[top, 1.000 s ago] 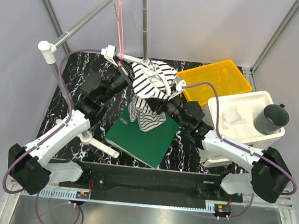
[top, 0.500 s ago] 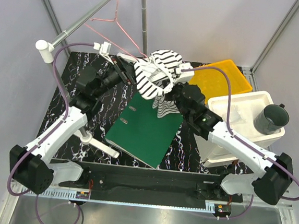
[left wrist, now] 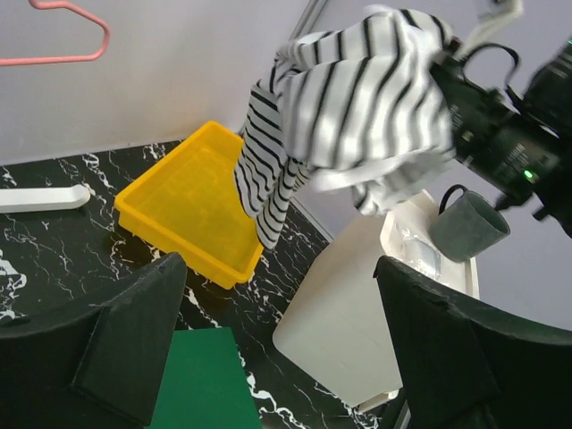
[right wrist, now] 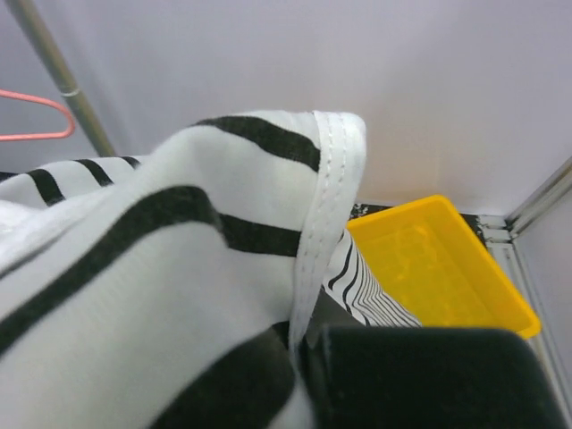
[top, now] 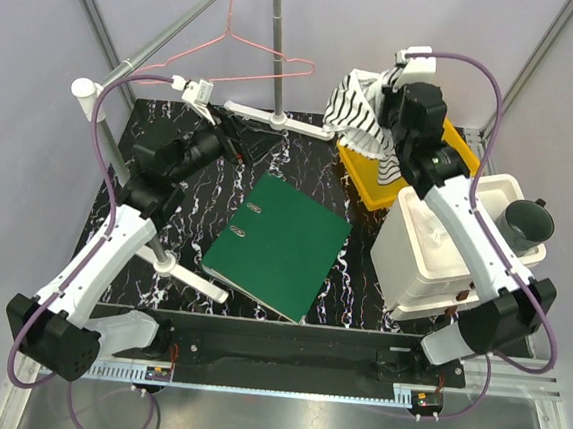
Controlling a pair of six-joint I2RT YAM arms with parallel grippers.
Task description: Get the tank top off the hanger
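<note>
Black marbled tabletop [top: 200, 222], grey walls [top: 403, 34]; striped tank top [top: 361, 111] aloft.

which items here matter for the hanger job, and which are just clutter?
Job: striped black-and-white fabric tank top; thin pink wire hanger.
Lying about: flat green binder; shallow yellow plastic tray; white box-shaped bin; dark grey mug.

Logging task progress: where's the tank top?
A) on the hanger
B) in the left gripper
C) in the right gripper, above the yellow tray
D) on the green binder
C: the tank top hangs bunched from the right gripper over the yellow tray; the hanger is bare.
</note>
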